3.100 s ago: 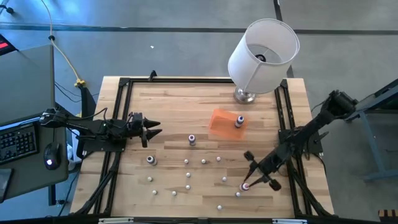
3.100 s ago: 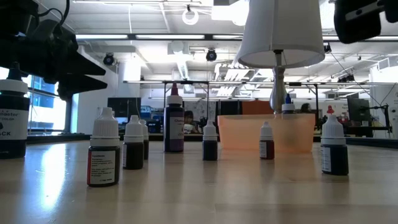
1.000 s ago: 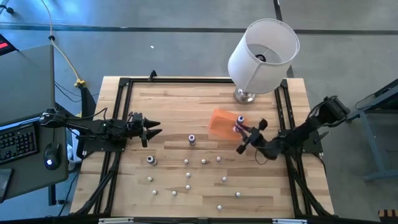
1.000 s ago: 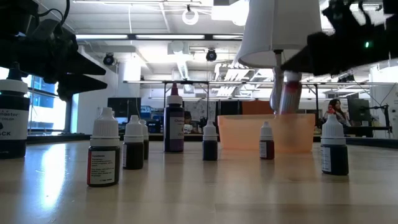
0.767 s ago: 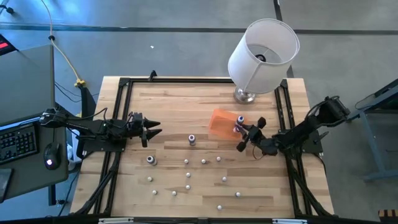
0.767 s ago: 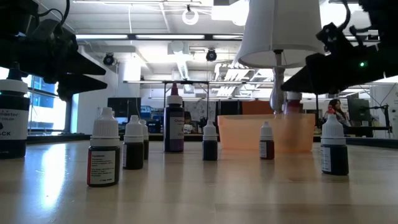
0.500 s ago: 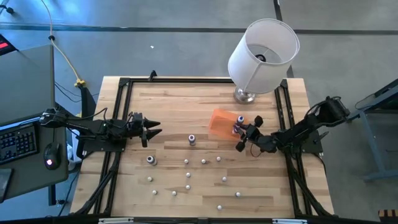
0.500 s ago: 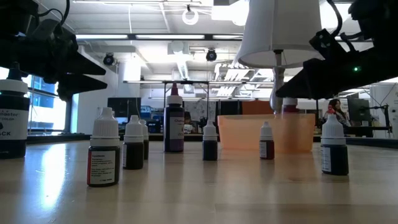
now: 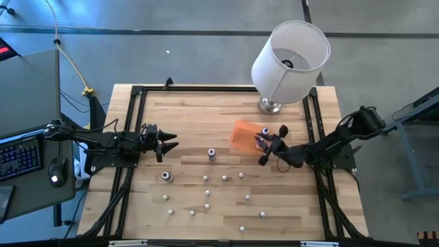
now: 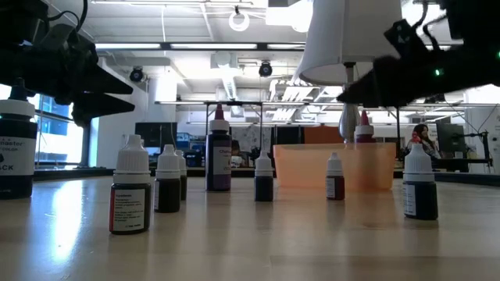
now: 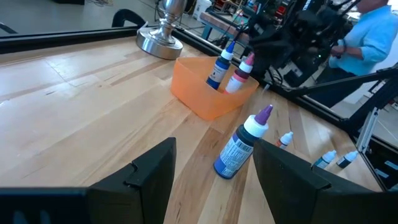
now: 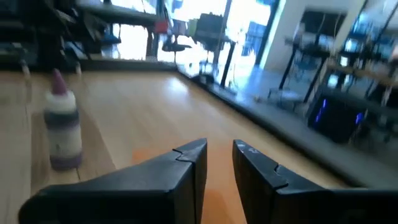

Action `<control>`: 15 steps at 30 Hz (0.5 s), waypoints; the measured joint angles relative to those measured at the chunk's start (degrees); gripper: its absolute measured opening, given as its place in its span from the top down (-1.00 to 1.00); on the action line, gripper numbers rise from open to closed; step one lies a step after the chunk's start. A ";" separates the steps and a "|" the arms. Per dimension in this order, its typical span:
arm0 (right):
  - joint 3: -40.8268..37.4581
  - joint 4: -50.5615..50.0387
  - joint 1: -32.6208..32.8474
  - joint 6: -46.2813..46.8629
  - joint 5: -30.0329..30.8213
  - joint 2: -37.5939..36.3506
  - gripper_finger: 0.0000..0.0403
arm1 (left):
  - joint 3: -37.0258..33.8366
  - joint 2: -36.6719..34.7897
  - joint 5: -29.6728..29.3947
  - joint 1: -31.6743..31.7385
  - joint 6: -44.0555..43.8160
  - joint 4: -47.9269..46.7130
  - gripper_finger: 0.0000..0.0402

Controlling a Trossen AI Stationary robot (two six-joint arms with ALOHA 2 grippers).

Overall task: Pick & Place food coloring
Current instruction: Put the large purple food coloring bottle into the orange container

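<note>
Several tiny white-capped food coloring bottles [image 9: 225, 178] stand scattered on the wooden table, along with two bigger ones [image 9: 212, 154] [image 9: 165, 176]. The orange tray [image 9: 241, 134] holds a blue bottle [image 11: 216, 70] and a red bottle [image 11: 240, 73], both leaning on its wall. My right gripper [image 9: 271, 145] hovers just above the tray's right end. Its fingers are a narrow gap apart [image 12: 219, 152] with nothing between them. In the low view it hangs above the red bottle's tip [image 10: 363, 119]. My left gripper [image 9: 170, 143] waits open at the table's left side.
A white-shaded lamp [image 9: 288, 58] stands with its metal base [image 9: 271, 105] just beyond the tray. Black frame rails [image 9: 312, 116] run along the table's sides. A purple-tipped bottle [image 11: 242, 146] stands between my left gripper and the tray. A person in a blue shirt [image 11: 373, 31] is beyond the right edge.
My right gripper has moved toward the table's far side, over the tray, bringing the red bottle down into it. It has then risen, while the bottle stays in the tray beside the blue one.
</note>
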 joint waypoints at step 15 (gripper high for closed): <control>13.16 -1.12 5.49 -17.28 -2.79 0.00 0.65 | 0.00 -0.01 -1.67 0.00 -0.12 0.02 -0.06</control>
